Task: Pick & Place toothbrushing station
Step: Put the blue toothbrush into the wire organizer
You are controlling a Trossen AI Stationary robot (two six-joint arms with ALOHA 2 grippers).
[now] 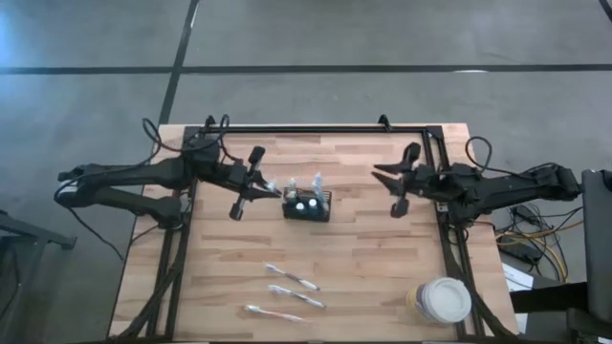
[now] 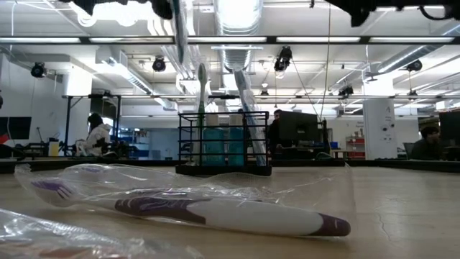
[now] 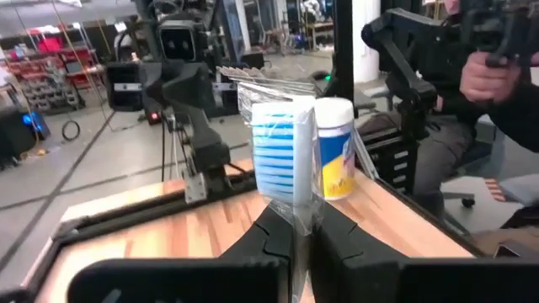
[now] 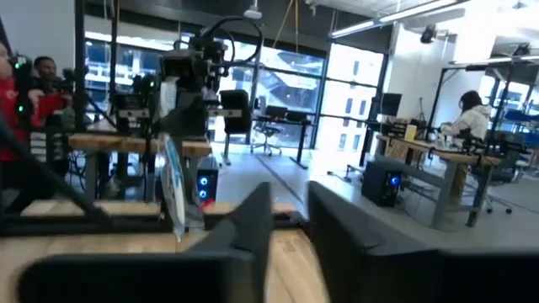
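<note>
The toothbrushing station (image 1: 308, 206), a small black mesh caddy (image 2: 224, 144), stands on its base mid-table with toothbrushes and two teal bottles upright in it. Just left of it, my left gripper (image 1: 275, 191) is shut on a clear plastic packet (image 3: 282, 143) that shows a blue-striped item. A white-lidded tub stands far beyond that item, at the table's front right corner. My right gripper (image 1: 380, 174) hovers right of the caddy, fingers (image 4: 253, 223) apart with nothing between them. My left gripper pinches the packet's clear wrap at its lower end (image 3: 295, 215) between its two fingers, which come in level from the table's left. The packet stands up past the fingertips and is lifted clear of the table, beside the caddy.
Three plastic-wrapped toothbrushes (image 1: 292, 278) lie flat on the table near the front edge, one close to the low camera (image 2: 215, 212). A round white tub (image 1: 445, 300) sits at the front right corner. People sit at desks in the room beyond.
</note>
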